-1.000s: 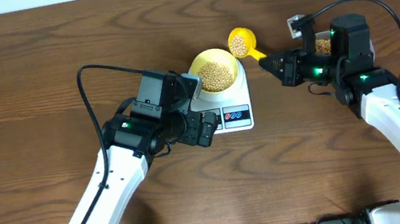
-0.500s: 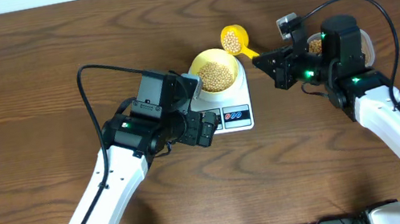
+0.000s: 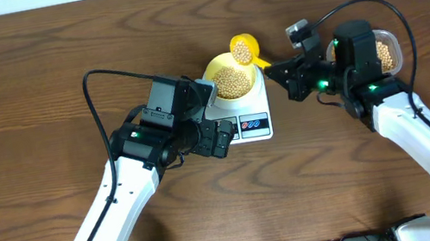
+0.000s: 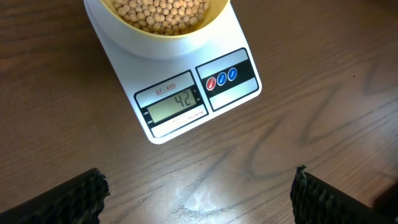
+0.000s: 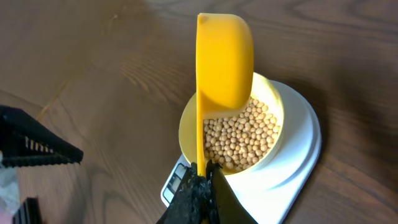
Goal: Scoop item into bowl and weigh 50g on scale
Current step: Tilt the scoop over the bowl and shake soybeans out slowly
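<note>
The pale yellow-green bowl (image 3: pixel 232 77) sits on the white scale (image 3: pixel 250 123), holding many tan beans (image 3: pixel 231 83). In the left wrist view the scale's display (image 4: pixel 175 101) reads 42, with beans (image 4: pixel 163 12) above it. My right gripper (image 3: pixel 284 70) is shut on the handle of the yellow scoop (image 3: pixel 243 50), whose cup holds beans over the bowl's far right rim. In the right wrist view the gripper (image 5: pixel 204 177) holds the scoop (image 5: pixel 225 62) turned on its side above the bowl (image 5: pixel 189 127). My left gripper (image 4: pixel 198 193) is open and empty above the table in front of the scale.
A clear tub of beans (image 3: pixel 386 52) stands at the right behind my right arm. The left arm's body (image 3: pixel 180 122) sits just left of the scale. A pale wall edge runs along the table's far side.
My right gripper has carried the scoop left and a little toward the bowl, from beside the bowl to over its rim, tilting it. The left arm has not moved.
</note>
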{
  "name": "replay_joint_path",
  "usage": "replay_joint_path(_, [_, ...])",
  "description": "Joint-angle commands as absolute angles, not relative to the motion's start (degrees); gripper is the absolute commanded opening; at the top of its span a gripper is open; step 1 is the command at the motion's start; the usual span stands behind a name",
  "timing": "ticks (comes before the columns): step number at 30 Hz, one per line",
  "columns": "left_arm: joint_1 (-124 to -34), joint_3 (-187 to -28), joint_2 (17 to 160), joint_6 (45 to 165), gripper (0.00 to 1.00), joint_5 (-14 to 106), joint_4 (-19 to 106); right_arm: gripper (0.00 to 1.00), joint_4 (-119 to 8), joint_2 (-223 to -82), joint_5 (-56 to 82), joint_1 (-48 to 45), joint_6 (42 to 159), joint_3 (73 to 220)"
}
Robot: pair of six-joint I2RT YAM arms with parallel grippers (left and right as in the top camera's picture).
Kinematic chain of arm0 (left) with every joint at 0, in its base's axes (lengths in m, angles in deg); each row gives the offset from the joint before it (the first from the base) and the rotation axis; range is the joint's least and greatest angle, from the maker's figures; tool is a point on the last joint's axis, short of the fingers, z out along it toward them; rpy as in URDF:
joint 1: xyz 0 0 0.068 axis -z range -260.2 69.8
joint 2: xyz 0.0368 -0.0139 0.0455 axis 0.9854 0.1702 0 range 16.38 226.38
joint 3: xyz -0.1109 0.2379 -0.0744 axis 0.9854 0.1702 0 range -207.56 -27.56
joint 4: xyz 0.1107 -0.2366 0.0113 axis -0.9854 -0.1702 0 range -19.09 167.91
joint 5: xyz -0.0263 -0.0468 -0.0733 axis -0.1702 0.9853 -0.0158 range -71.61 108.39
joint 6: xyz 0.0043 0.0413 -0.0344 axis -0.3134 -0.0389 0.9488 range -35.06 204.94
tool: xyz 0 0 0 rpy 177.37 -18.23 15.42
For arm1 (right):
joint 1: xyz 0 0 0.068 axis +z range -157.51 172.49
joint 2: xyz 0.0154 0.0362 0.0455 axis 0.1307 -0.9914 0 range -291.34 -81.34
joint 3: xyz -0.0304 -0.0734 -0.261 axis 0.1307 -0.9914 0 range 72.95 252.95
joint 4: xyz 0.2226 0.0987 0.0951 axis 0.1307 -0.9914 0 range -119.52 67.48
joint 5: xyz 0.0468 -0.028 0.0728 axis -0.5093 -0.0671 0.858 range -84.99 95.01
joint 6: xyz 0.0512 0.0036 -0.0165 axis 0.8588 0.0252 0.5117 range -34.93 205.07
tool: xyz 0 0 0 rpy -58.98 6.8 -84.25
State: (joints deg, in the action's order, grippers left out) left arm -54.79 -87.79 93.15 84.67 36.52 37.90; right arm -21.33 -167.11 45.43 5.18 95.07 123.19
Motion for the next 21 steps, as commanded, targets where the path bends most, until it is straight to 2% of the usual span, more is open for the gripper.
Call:
replay_joint_path(1, [-54.7,-87.7,93.3,83.7,0.96,37.2,37.9,0.01,-20.9,-167.8,45.4,5.7,91.6,123.4])
replay_joint_path(14, [-54.7,-87.7,93.3,83.7,0.96,37.2,37.9,0.01,-21.6,-168.0,43.9,6.1,80.1,123.4])
replay_joint_path(21, [-54.7,-87.7,93.3,83.7,0.96,37.2,37.9,0.01,-21.9,-168.0,39.4,8.1,78.5,123.4])
